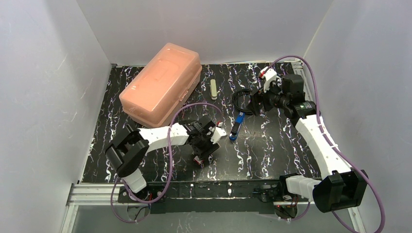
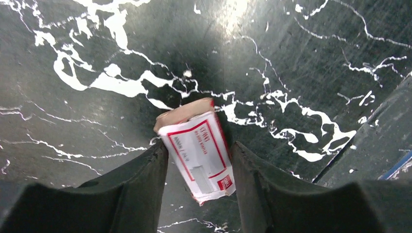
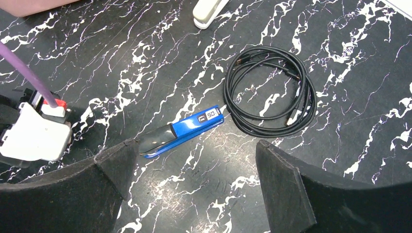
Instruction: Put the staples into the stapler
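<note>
The staples box (image 2: 194,150) sits between the left jaws near the worktop's (image 1: 272,145) front, grip impossible to tell, while the right jaws gape above the blue stapler (image 3: 182,131), a coiled black cable (image 3: 269,92) just beside its tip.

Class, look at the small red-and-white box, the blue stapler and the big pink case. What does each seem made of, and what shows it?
Staples box: thin printed cardboard, matte; bare brown flap, worn corners.
Stapler: probably glossy plastic, blue with a black end; a sheen shows on it.
Pink case: likely semi-translucent plastic; smooth moulded, rounded edges.
</note>
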{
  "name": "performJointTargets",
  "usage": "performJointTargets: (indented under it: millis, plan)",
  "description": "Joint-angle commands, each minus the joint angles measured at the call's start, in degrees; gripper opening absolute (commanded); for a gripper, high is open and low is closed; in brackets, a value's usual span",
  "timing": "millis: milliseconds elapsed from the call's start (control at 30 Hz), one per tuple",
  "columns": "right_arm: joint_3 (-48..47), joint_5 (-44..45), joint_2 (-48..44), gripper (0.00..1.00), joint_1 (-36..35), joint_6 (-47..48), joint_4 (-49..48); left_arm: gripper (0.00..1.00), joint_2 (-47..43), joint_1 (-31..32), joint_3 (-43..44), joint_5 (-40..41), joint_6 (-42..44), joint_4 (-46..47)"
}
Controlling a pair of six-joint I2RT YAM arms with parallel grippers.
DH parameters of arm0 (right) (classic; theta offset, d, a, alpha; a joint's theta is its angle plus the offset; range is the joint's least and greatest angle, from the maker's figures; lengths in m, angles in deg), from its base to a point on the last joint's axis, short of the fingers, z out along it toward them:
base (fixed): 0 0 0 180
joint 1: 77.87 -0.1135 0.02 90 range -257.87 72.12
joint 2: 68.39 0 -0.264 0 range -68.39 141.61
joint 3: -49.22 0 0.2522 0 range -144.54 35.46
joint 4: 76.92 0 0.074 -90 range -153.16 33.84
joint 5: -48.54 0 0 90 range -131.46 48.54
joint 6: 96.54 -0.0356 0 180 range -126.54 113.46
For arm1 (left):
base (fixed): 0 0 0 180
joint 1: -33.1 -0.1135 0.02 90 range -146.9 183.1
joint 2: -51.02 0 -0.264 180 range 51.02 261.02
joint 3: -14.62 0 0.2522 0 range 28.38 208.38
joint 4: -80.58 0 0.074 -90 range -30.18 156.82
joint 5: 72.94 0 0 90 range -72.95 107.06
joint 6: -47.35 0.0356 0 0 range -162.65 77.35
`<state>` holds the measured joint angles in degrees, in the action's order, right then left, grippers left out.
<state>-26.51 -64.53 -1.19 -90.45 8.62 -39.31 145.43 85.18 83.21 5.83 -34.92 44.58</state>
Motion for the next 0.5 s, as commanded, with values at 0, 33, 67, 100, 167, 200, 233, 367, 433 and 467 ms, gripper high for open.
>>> performJointTargets:
  millis: [0,33,67,100,167,200,233,367,433,467]
  plan:
    - [0.5,0.2,-0.7,0.97,0.3,-0.4,-1.9,0.44,2.9,0.4,3.0,0.5,3.0,-2.1]
    - [0.4,0.3,-0.6,0.97,0.2,-0.3,-1.9,0.39,3.5,0.4,3.9,-0.4,4.2,-2.5]
    - [0.4,0.5,-0.5,0.96,0.2,-0.2,-2.0,0.36,4.2,0.5,4.8,-1.3,5.4,-2.5]
    - [0.4,0.7,-0.4,0.96,0.2,-0.2,-2.0,0.34,4.6,0.4,5.9,-1.8,6.8,-2.7]
    - [0.4,1.1,-0.3,0.96,0.3,-0.3,-2.4,0.3,6.3,0.5,8.2,-2.5,9.6,-2.4]
    - [0.4,1.4,-0.2,0.96,0.2,-0.5,-2.4,0.29,7.1,0.4,9.5,-3.0,11.4,-2.3]
    - [0.4,1.7,-0.1,0.96,0.2,-0.7,-2.5,0.29,8.0,0.4,10.8,-3.2,12.8,-2.2]
    - [0.2,3.2,0.0,0.96,0.2,-1.5,-2.8,0.32,12.0,0.4,16.5,-4.2,18.1,-2.7]
    - [0.4,3.4,0.1,0.96,0.3,-1.9,-2.9,0.41,13.3,0.4,18.3,-3.8,20.7,-2.8]
    - [0.6,3.3,0.1,0.96,0.3,-2.0,-3.0,0.49,13.4,0.4,18.4,-3.3,21.4,-2.6]
